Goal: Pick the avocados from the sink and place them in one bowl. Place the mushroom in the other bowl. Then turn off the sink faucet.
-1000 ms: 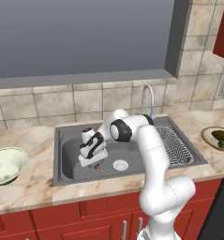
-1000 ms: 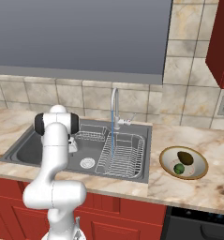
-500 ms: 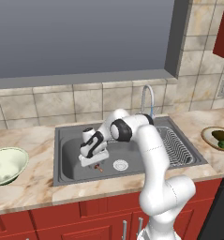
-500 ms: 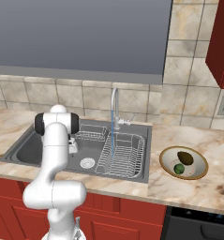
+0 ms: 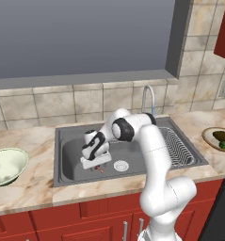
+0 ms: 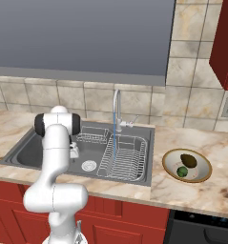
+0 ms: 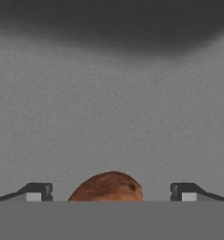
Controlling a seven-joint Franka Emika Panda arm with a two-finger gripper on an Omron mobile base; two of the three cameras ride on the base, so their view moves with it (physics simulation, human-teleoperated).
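My gripper [image 5: 97, 166] reaches down to the floor of the grey sink [image 5: 69, 164] and is open. The small reddish-brown mushroom [image 7: 108, 188] lies between the two fingertips [image 7: 36, 192], and neither touches it. In the left base view the mushroom [image 5: 99, 169] shows just under the hand. The dark avocado [image 6: 188, 160] and the green avocado [image 6: 182, 171] lie in the shallow tan bowl [image 6: 200, 174] on the right counter. The pale green-cream bowl [image 5: 8, 165] stands on the left counter. Water runs from the chrome faucet [image 6: 116, 102] behind the basin.
A wire rack [image 6: 125, 155] fills the right half of the sink, and the white drain [image 5: 121, 165] sits right of the hand. The sink's walls stand close around the gripper. A tiled wall and a window ledge rise behind the counter.
The hand stays low over the mushroom. Nothing else has visibly moved.
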